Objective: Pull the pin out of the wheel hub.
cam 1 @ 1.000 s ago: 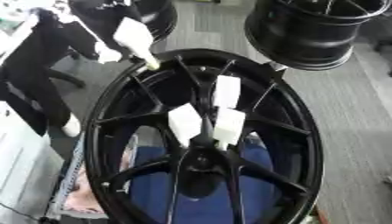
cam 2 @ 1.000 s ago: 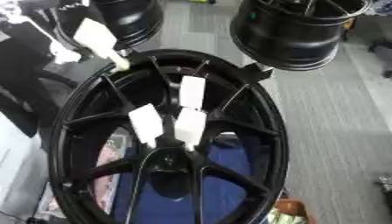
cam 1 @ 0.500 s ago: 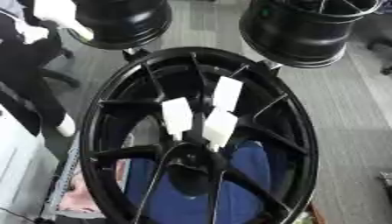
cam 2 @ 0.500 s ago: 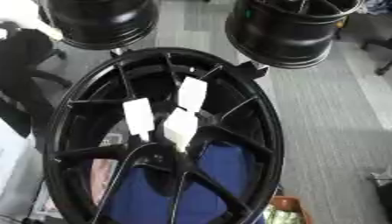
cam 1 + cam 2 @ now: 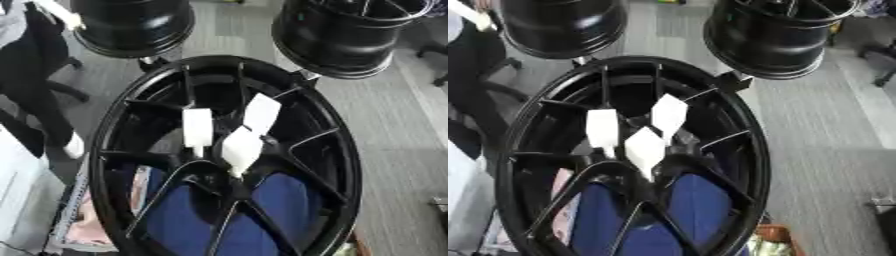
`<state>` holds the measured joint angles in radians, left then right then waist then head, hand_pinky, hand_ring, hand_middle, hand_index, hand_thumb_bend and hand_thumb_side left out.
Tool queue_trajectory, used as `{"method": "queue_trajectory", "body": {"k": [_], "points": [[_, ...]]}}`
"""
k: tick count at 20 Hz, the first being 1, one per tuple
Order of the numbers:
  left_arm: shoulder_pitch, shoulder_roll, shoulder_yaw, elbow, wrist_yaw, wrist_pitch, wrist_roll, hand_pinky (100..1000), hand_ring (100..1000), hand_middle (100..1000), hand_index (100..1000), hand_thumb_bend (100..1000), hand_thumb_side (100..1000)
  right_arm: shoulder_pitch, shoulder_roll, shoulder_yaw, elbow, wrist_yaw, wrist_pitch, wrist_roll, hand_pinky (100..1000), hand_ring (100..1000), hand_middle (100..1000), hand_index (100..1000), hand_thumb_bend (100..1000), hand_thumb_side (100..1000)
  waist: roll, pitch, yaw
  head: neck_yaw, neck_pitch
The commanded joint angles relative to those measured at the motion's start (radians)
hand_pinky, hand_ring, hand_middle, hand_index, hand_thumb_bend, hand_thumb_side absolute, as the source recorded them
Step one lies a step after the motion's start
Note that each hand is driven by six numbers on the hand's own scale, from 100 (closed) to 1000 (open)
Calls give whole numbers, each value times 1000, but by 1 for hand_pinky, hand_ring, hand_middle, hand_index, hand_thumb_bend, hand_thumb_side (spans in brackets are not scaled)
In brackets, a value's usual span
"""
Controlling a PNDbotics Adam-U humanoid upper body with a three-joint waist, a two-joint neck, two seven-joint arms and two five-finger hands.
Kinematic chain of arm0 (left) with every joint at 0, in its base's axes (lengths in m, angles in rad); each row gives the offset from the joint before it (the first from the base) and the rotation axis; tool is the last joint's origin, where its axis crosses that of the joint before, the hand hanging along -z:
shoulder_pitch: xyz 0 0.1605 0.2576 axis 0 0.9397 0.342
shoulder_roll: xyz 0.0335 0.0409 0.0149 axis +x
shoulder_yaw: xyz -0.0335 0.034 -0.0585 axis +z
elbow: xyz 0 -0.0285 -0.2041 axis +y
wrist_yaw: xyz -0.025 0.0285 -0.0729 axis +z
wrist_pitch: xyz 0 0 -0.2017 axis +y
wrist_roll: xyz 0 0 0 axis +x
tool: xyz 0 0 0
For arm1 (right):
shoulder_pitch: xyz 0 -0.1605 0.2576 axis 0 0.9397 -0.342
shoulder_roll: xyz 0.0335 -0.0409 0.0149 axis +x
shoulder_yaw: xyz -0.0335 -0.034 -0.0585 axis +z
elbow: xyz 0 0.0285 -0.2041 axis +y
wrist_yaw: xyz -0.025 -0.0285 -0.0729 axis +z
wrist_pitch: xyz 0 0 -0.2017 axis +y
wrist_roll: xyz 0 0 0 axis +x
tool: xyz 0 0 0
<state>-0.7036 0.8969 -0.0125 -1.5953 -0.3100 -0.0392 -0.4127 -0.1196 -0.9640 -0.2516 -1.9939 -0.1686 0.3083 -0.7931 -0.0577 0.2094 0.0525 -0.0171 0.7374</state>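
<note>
A large black wheel hub [image 5: 328, 150] lies tilted in the middle of both views. Three white-tagged pins [image 5: 198, 129] stand close together near its centre, among the spokes. A fourth white-tagged pin [image 5: 58, 12] shows at the top left corner, clear of the hub's rim. It sits at the upper end of a dark shape [image 5: 31, 65] on the left edge that looks like a person's legs. My left hand is too blurred to make out. My right hand is in no view.
Two more black wheel hubs stand behind, one at the top left [image 5: 131, 25] and one at the top right [image 5: 350, 35]. Grey floor [image 5: 402, 115] runs along the right. Blue cloth [image 5: 280, 200] shows through the lower spokes. White surfaces border the lower left.
The white-tagged pin at the hub's upper-left rim has moved up and left into the corner, away from the hub. The three centre pins turned clockwise with the hub. The whole view has shifted a little.
</note>
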Motion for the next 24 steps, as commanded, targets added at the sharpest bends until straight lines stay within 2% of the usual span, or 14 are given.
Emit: {"method": "queue_trajectory", "body": {"k": [1, 3, 5, 8, 12, 16, 24], "points": [[-34, 23, 44, -15, 6, -22, 30, 764, 767, 756, 876, 230, 518, -10, -29, -9, -6, 5, 67, -66, 871, 734, 647, 765, 100, 268, 3, -13, -1, 6, -9], [-54, 13, 64, -14, 29, -2, 60, 740, 738, 725, 847, 193, 476, -11, -27, -9, -6, 4, 67, -69, 871, 734, 647, 765, 100, 269, 3, -15, -1, 6, -7], [-77, 2, 90, -9, 55, 26, 91, 724, 715, 695, 823, 118, 411, -12, -27, -7, -6, 4, 66, -69, 872, 734, 647, 765, 100, 269, 4, -16, 0, 7, -7], [-102, -9, 113, -9, 90, 71, 136, 704, 682, 653, 779, 107, 391, -13, -26, -5, -6, 5, 68, -68, 871, 734, 647, 765, 100, 269, 4, -17, -2, 9, -8], [-115, -19, 92, -57, 128, 120, 200, 693, 664, 632, 765, 100, 387, -17, -27, -6, -6, 8, 65, -68, 870, 735, 648, 765, 100, 261, 5, -18, -4, 10, -8], [-121, -41, 55, -84, 170, 123, 264, 686, 652, 622, 760, 100, 414, -24, -29, -4, -6, 17, 59, -65, 870, 736, 649, 766, 100, 238, 5, -19, -7, 14, -7], [-130, -114, 2, -103, 289, 74, 392, 677, 643, 616, 765, 100, 505, -36, -30, -1, -6, 58, 45, -59, 869, 741, 654, 770, 100, 189, 1, -20, -16, 19, -10]]}}
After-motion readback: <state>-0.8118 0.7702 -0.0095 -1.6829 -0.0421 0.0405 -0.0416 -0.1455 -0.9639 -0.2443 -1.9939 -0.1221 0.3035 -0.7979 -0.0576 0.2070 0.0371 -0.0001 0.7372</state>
